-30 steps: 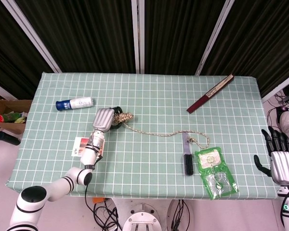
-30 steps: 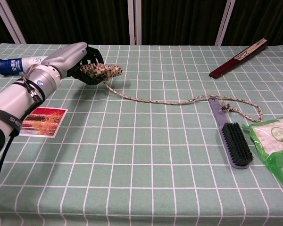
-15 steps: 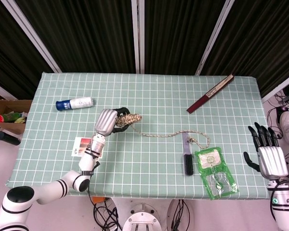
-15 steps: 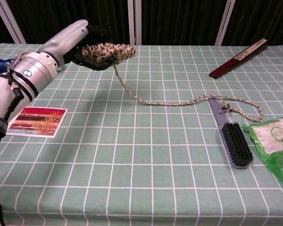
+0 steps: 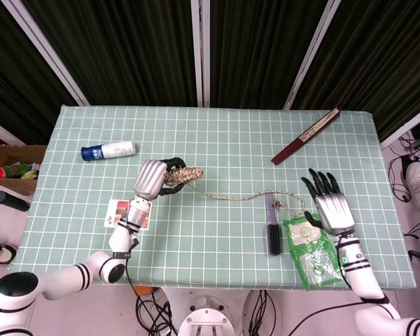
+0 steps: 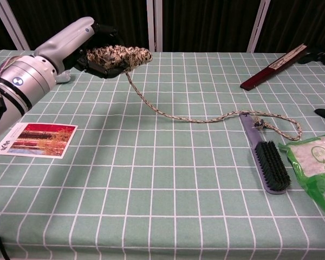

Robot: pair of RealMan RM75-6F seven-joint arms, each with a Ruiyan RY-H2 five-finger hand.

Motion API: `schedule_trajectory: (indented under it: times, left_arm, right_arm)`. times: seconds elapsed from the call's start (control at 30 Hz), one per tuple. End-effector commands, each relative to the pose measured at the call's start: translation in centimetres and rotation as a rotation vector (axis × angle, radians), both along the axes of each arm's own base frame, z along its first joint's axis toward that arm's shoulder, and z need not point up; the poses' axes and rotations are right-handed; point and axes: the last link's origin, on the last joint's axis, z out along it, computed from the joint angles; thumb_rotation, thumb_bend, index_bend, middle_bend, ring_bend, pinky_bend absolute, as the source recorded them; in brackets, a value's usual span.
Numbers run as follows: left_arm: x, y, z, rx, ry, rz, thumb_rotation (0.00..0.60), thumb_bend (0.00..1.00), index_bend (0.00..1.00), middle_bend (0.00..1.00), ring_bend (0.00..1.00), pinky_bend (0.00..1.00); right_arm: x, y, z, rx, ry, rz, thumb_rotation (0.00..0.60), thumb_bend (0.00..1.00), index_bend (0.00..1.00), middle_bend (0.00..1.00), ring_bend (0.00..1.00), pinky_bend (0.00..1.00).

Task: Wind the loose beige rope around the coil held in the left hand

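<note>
My left hand grips a beige rope coil, lifted off the green checked table. From the coil a loose beige rope trails right across the cloth and ends in a loop beside a brush. My right hand hovers with fingers spread over the table's right side, just right of the rope's end and holding nothing. In the chest view only its dark fingertips show at the right edge.
A purple brush lies by the rope's end, a green packet right of it. A dark red folded fan lies at the back right, a bottle at the back left, a photo card near the left arm.
My right hand has come in from the right edge to above the table near the rope's end. My left hand has raised the coil, lifting the near part of the rope.
</note>
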Motion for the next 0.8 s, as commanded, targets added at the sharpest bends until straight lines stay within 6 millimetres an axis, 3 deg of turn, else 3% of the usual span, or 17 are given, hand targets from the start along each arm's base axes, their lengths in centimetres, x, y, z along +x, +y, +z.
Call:
schedule_trajectory:
  times: [0.03, 0.3, 0.8]
  left_arm:
    - [-0.2, 0.1, 0.1, 0.001, 0.000, 0.005, 0.600, 0.37, 0.69, 0.70, 0.64, 0.75]
    - [-0.7, 0.3, 0.0, -0.011, -0.001, 0.019, 0.600, 0.37, 0.69, 0.70, 0.63, 0.75]
    - [-0.8, 0.5, -0.7, -0.033, -0.005, 0.021, 0.600, 0.37, 0.69, 0.70, 0.63, 0.75]
  right_arm:
    - [1.6, -1.7, -2.7, 0.023, 0.003, -0.001, 0.600, 0.25, 0.18, 0.00, 0.00, 0.00]
    - [2.0, -2.8, -6.1, 0.048, -0.008, -0.048, 0.600, 0.24, 0.30, 0.00, 0.00, 0.00]
    - [0.7, -2.3, -8.0, 0.077, -0.025, -0.128, 0.600, 0.24, 0.41, 0.00, 0.00, 0.00]
